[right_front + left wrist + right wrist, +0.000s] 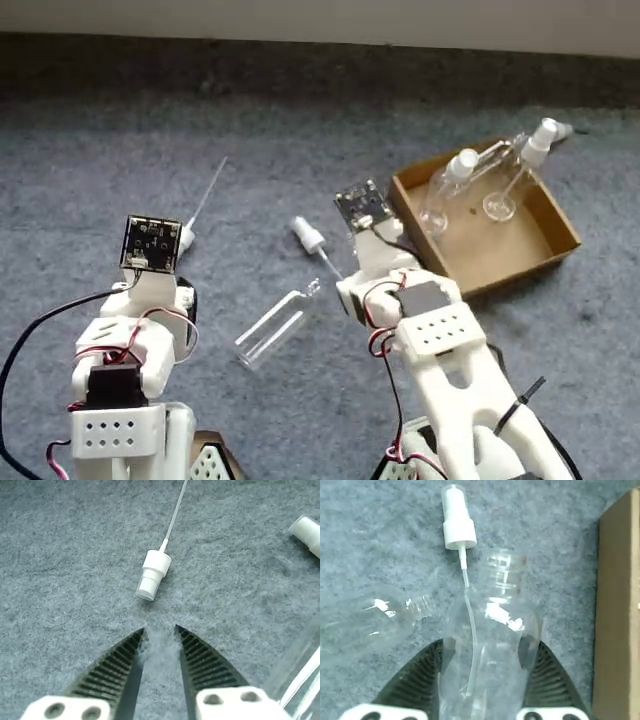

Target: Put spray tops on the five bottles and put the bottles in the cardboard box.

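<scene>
Grip first: your right gripper [485, 652] is clamped around a clear bottle [492, 620], one finger on each side of its body. Its open neck points away from the wrist, which leaves the mouth free to take a top. A spray top [457, 522] lies on the carpet [300, 130] just past that neck. Its thin tube runs back across the bottle's body; you cannot tell whether it passes over or under the glass, but it does not enter the mouth.

Your left gripper [160, 629] hangs low over the carpet with its fingers parted and nothing between them. It is aimed at the other spray top [152, 575], which lies just ahead with its long tube trailing away. That reads as the approach for a pick, so that this arm can feed a top into the neck the right one presents.

A loose bottle [275, 325] lies on its side between the arms, uncapped. The cardboard box [500, 255] sits beside the right arm, with three capped bottles [450, 185] already inside.
</scene>
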Motion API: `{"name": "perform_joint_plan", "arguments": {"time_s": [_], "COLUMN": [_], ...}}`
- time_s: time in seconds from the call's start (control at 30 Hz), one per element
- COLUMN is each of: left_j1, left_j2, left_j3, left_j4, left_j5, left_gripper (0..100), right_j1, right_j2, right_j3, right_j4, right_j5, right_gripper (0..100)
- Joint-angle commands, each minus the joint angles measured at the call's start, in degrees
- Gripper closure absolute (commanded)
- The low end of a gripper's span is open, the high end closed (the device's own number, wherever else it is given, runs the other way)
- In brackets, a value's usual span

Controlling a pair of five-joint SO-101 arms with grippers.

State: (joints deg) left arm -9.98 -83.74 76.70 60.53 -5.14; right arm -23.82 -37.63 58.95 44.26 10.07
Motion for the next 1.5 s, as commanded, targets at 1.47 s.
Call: {"name": "perform_joint_plan", "arguments": {"time_s": [1.47], "left_j1": [0.9], "left_j2": [30.0], "left_j3": [-36.5], "left_j4": [17.5], "left_j5": [-19.2], "left_gripper": [94], "right_j1": [1.5], "right_j2": [-32.0], "right_j3": [16.1], "right_j4": [-4.0], "right_j5": [-8.4], "right_gripper": [92.5]}}
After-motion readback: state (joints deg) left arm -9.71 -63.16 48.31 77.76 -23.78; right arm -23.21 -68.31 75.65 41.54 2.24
